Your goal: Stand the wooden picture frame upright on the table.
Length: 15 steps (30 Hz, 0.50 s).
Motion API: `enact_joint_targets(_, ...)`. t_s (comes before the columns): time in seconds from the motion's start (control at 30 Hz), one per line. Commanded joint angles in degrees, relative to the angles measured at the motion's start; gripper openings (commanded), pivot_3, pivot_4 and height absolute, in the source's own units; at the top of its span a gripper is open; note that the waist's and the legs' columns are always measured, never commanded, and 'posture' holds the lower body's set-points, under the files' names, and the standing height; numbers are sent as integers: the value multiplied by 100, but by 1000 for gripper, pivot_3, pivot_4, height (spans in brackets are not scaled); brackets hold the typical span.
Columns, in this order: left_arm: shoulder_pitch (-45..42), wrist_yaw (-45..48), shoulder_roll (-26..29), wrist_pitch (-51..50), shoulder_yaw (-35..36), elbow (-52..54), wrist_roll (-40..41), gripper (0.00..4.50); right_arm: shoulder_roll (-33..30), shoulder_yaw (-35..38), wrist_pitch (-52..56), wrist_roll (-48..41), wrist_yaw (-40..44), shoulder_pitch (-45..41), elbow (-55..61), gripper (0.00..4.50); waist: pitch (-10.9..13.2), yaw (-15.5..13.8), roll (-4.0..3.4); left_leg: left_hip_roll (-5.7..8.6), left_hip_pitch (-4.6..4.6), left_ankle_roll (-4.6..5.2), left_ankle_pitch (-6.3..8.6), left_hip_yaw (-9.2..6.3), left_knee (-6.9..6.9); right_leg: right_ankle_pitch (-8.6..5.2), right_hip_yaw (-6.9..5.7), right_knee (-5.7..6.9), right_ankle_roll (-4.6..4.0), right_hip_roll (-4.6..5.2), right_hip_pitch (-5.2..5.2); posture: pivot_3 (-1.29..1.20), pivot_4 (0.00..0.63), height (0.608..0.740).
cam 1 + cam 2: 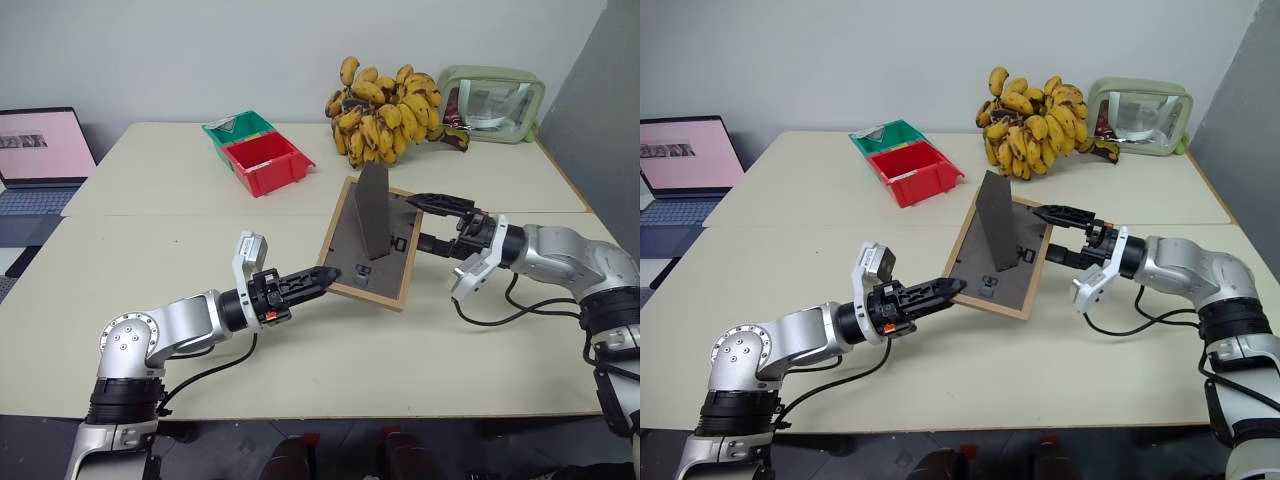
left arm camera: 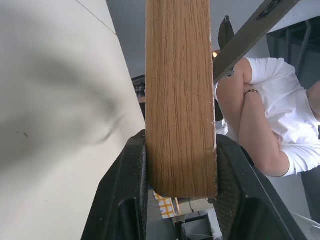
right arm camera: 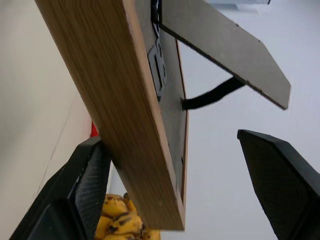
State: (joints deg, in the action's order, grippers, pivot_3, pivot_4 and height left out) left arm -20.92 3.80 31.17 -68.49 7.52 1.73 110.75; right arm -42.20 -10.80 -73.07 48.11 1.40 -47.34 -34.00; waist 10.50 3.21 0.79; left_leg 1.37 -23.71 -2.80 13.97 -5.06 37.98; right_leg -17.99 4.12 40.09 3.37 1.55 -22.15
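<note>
Frame: the wooden picture frame [image 1: 368, 243] is near the middle of the table [image 1: 150, 240], back side up and tilted, with its dark grey back facing the camera and the fold-out stand [image 1: 373, 208] swung out and sticking up.
Left gripper: the left gripper [image 1: 327, 276] is clamped on the frame's near-left wooden edge; in the left wrist view both black fingers [image 2: 120, 200] press flat against the two faces of the wood. This grip seems meant to steady the frame while the other arm works.
Right gripper: the right gripper [image 1: 432, 222] stands spread at the frame's right edge; one finger [image 3: 85, 185] lies against the wood, the other is well clear, so it grasps nothing.
Why held so: with the stand already unfolded, the likely next need is to tip the frame up onto its lower edge and the stand's foot.
Risk: a one-sided pinch could let the frame swing.
Writing: black marks on the back are too small to read.
Far edge of table: red and green bins [image 1: 258, 152], bananas [image 1: 390, 108], a green-rimmed clear case [image 1: 493, 103].
Left of table: an open laptop [image 1: 40, 160].
</note>
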Motion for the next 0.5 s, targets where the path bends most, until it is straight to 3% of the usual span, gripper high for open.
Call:
enact_joint_targets(0.03,-52,6,-82,18,176,225,225,1315,-34,-35,-24,352,-600,-306,104,3145,0,0,0,0,0,0,0,0,0,0,1,0,0,0,-1,0,150,740)
enact_joint_targets(0.27,-30,9,-118,-47,82,343,225,1315,-68,-266,213,707,-1137,-473,19,1549,0,1,0,0,0,0,0,0,0,0,0,2,0,-1,-1,0,150,740)
enact_joint_targets(0.37,-12,-86,-47,34,11,499,225,1315,-110,-345,204,740,-1270,-480,44,1351,0,2,0,0,0,0,0,0,0,0,1,3,0,-1,-1,0,150,740)
enact_joint_targets(0.43,-14,-199,55,164,-49,670,225,2017,-152,-372,165,703,-1344,-479,62,1349,0,2,0,0,0,0,0,0,0,0,1,3,0,-1,-1,0,150,740)
enact_joint_targets(0.5,0,-380,38,374,26,610,225,2404,-169,-401,168,632,-1364,-496,15,1271,0,2,0,-1,0,0,0,0,0,0,1,3,0,-1,1,0,150,740)
